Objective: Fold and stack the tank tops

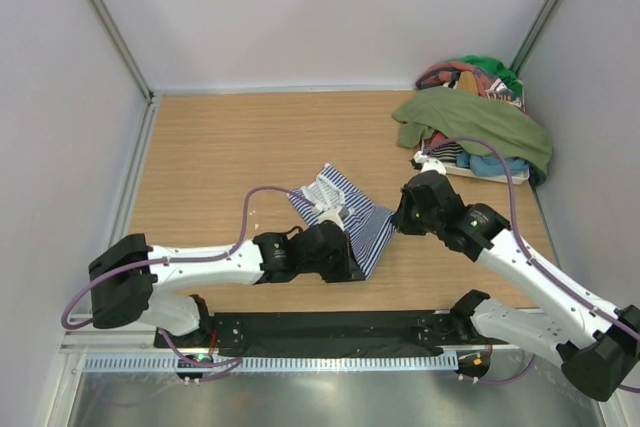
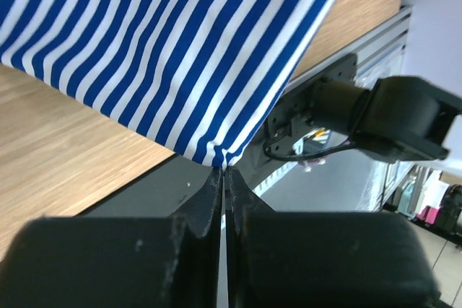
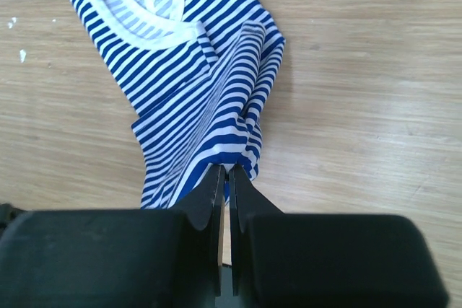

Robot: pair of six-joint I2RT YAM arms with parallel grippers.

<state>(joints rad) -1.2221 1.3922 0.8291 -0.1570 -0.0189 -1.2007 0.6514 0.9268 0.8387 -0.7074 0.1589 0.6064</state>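
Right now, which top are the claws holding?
The navy-and-white striped tank top, pinched by the left gripper and right gripper; the olive green top lies apart at the far right corner.

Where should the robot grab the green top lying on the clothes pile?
Probably pinch the olive green tank top at its loose left edge, coming from the middle of the table. It droops off the clothes pile there, while walls crowd its back and right.
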